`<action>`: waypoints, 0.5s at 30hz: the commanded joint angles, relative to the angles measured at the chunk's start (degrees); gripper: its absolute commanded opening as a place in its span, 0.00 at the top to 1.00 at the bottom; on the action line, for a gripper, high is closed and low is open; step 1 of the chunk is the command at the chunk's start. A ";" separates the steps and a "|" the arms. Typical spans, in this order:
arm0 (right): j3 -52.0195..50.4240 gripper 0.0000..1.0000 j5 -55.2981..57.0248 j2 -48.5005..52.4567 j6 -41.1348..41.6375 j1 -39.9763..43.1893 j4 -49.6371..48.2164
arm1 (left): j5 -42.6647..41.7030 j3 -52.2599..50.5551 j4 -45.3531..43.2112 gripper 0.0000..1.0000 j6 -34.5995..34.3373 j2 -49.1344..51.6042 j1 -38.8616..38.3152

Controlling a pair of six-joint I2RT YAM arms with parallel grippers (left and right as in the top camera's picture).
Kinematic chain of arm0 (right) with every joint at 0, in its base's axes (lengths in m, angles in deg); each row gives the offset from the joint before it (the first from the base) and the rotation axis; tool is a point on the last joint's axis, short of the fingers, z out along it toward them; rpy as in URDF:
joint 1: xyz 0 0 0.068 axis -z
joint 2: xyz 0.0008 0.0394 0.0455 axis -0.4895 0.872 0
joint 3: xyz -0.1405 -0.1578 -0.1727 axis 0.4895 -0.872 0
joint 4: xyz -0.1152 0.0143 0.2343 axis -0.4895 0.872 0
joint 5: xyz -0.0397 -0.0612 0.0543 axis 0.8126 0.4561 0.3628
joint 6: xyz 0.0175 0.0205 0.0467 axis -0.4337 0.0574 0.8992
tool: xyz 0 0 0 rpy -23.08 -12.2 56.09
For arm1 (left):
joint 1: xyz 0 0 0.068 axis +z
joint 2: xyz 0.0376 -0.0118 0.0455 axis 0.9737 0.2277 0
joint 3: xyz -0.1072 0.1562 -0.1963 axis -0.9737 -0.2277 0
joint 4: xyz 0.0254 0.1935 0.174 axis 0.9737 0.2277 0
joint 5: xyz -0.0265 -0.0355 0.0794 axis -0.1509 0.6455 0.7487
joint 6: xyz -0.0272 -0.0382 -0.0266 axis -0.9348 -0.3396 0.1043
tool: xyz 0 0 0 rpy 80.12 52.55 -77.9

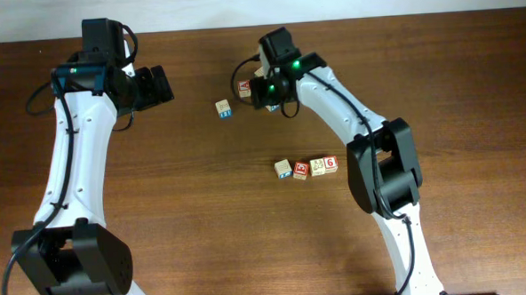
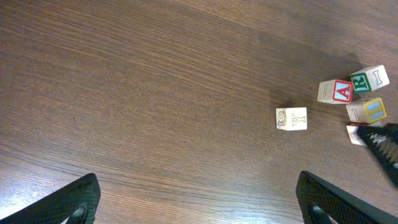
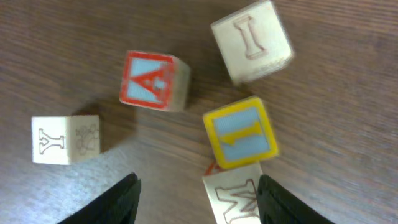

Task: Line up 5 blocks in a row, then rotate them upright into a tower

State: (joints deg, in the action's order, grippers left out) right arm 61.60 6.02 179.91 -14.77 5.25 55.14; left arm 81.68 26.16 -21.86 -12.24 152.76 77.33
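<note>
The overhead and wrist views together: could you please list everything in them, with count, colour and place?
Row of blocks: four, pale wood with red, blue or green faces, one a red 6; mid-table.
Y block: one, pale; alone, apart from the cluster.
A block: one, red frame on blue; in the cluster.
I block: one, pale; in the cluster.
Yellow-framed block: one, yellow on blue; beside the M block.
M block: one, pale; between the right gripper's fingers.
Table: one, dark brown wood.
Left gripper: one, black, open; over bare table.
Right gripper: one, black, open; straddling the M block.
</note>
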 commanded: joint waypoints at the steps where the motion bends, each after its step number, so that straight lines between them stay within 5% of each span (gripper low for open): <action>1: -2.97 0.39 -0.63 -1.51 -3.17 -0.26 -1.25 | 0.57 0.94 -0.04 0.01 -0.74 0.31 0.04; 15: -4.00 0.39 5.60 -0.92 -4.66 -0.26 -3.30 | 0.57 0.94 -0.04 0.01 -0.74 0.31 0.04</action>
State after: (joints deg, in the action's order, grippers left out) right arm 57.91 10.26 179.12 -18.58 4.88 52.14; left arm 81.65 26.16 -21.86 -12.24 152.76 77.33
